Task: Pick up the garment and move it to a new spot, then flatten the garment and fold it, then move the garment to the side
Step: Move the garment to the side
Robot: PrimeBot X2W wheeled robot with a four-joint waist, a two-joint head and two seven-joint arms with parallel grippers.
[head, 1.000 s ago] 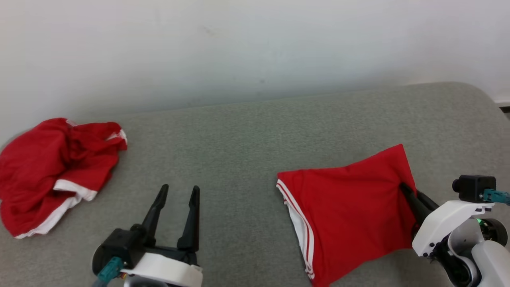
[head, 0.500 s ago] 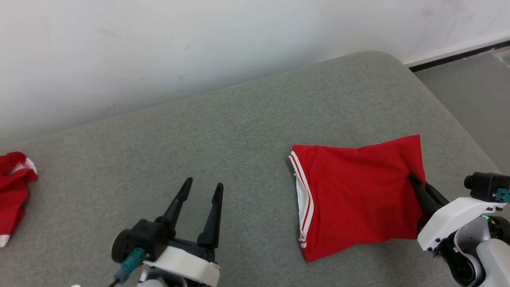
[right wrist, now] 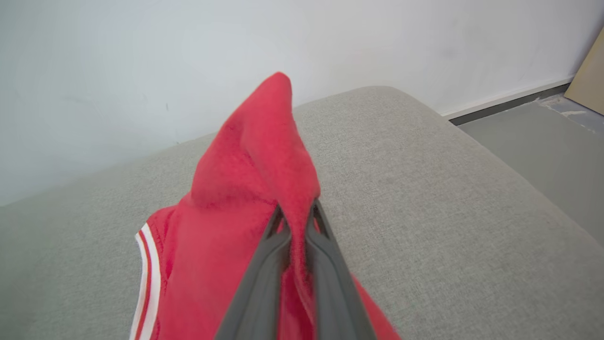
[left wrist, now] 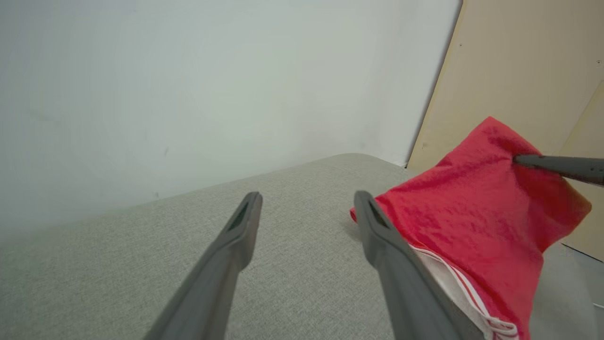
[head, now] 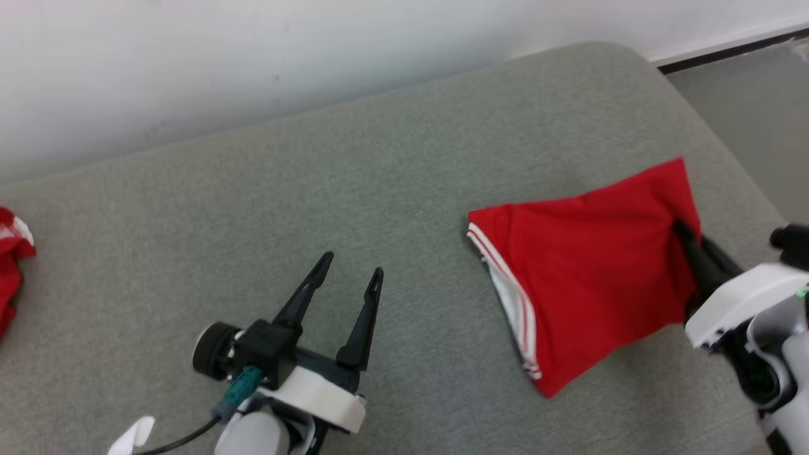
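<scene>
The folded red garment (head: 588,278) with white-striped trim hangs lifted at its right edge over the grey cushion (head: 392,170). My right gripper (head: 682,229) is shut on that right edge, the cloth pinched between its two fingers; in the right wrist view the gripper (right wrist: 296,213) clamps a raised peak of the garment (right wrist: 245,189). My left gripper (head: 351,265) stands open at the lower centre, holding nothing, left of the garment. In the left wrist view that gripper (left wrist: 306,200) frames bare cushion, with the garment (left wrist: 472,217) just beyond its right finger.
A second red garment (head: 12,265) lies at the cushion's far left edge. A white wall (head: 253,57) backs the cushion. The cushion's rounded right end drops to grey floor (head: 746,107). A beige panel (left wrist: 519,80) stands by the wall.
The head camera has swung right, so the left-hand red garment has slid nearly out of frame. The held garment rode rightward with my right gripper, its right edge held at about the same height.
</scene>
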